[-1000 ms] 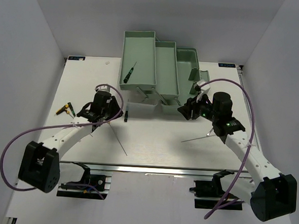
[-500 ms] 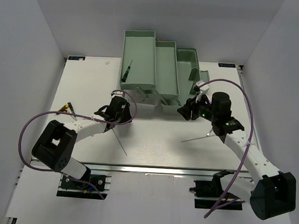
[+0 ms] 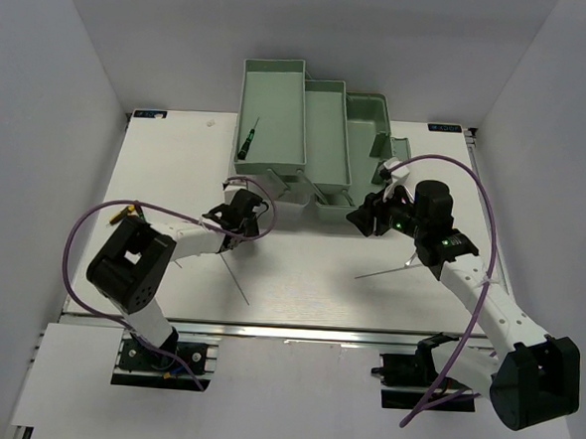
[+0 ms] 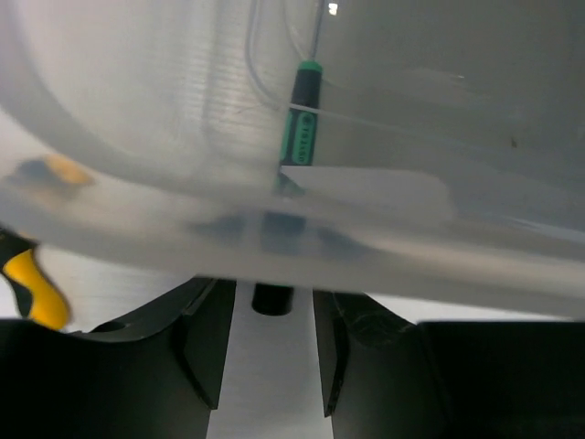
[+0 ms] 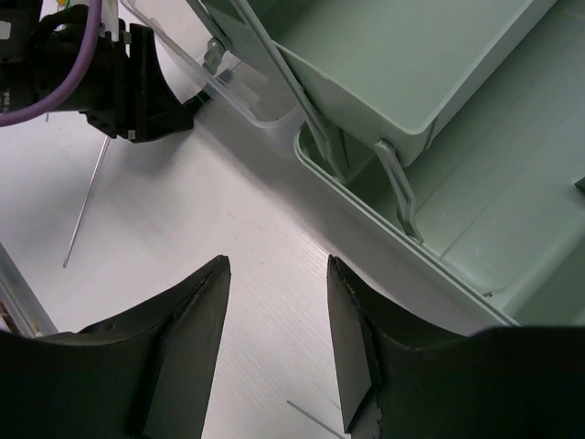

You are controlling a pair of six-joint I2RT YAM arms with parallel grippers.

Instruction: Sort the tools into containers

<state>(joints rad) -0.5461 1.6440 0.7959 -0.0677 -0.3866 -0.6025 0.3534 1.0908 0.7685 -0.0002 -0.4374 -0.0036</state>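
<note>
— What are the left fingers (image 4: 208,338) doing?

— They are standing a narrow way apart, low over the counter (image 3: 177,163), and pressing right up to a clear plastic bin beside the toolbox. A short dark stub (image 4: 272,299) is lying in the gap between them. As far as the wrist view is showing, neither finger is touching it.

— So they are gripping nothing?

— Nothing that I am seeing.

— And the right fingers (image 5: 196,311)?

— They are gaping wide, with only white counter showing between them. They are hovering just in front of the lowest compartment (image 5: 475,210) of the toolbox, toward its right side.

— Where are the tools lying?

— A green screwdriver (image 3: 248,140) is lying inside the left tray (image 3: 281,89), close to its left wall, with its shaft pointing toward the far end. The left wrist view is also showing another screwdriver's green handle through the clear bin. The middle tray (image 3: 327,122) is sitting just right of that one, a step lower.

— And out on the counter?

— One thin metal rod (image 3: 235,276) is lying just on the near side of the left fingers, slanting down toward the near edge. A second rod (image 3: 389,270) is lying beside the right forearm. A yellow-black screwdriver (image 3: 126,210) is lying at the counter's left side, well apart from the trays, and it is looking very small from overhead
</note>
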